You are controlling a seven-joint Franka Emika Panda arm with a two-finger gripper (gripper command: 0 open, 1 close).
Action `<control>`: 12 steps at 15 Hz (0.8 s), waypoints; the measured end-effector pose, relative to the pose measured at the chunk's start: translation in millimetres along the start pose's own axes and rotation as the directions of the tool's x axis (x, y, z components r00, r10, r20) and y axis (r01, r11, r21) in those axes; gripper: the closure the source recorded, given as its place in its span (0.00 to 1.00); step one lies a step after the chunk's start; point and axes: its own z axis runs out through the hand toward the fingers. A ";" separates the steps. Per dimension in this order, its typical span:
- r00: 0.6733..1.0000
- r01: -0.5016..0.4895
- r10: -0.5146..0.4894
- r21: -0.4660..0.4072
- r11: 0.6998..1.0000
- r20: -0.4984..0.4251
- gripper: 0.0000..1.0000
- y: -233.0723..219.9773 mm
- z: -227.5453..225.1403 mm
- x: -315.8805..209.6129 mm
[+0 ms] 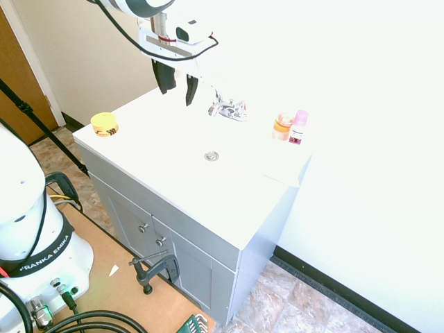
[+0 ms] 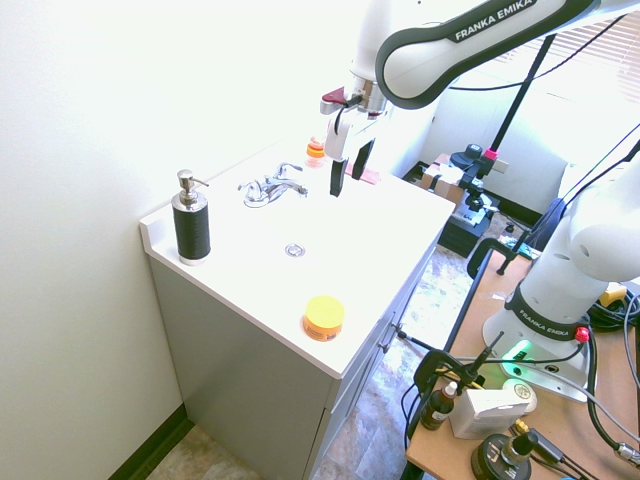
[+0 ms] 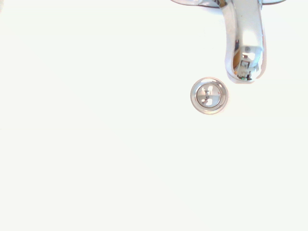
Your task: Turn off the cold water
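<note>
Drain [image 3: 209,96] below faucet [image 3: 244,43], handles cropped.

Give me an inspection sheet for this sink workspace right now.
Surface: white vanity top, overexposed; drain mid-basin.
Job's things: chrome faucet at the back; no water seen from its spout.
Clutter: black soap pump, yellow tub, orange jar, pink-capped bottle.
Hand: hand open, empty, above the counter beside the faucet.
Cables: nothing seen on the counter.
Surroundings: grey cabinet doors, tiled floor.
</note>
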 end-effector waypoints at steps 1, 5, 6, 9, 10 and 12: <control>1.000 -0.002 0.002 -0.001 1.000 0.001 0.00 0.0 0.4 0.0; 0.992 -0.095 0.097 0.031 0.995 -0.076 0.00 -10.5 -0.2 21.2; 0.989 -0.109 0.112 0.035 0.993 -0.095 0.00 -18.0 1.1 34.5; 0.982 -0.140 0.144 0.035 0.989 -0.121 0.00 -42.3 13.0 76.6; 0.980 -0.148 0.151 0.034 0.988 -0.127 0.00 -49.8 16.1 88.9; 0.976 -0.166 0.168 0.026 0.986 -0.140 0.00 -60.9 23.9 108.0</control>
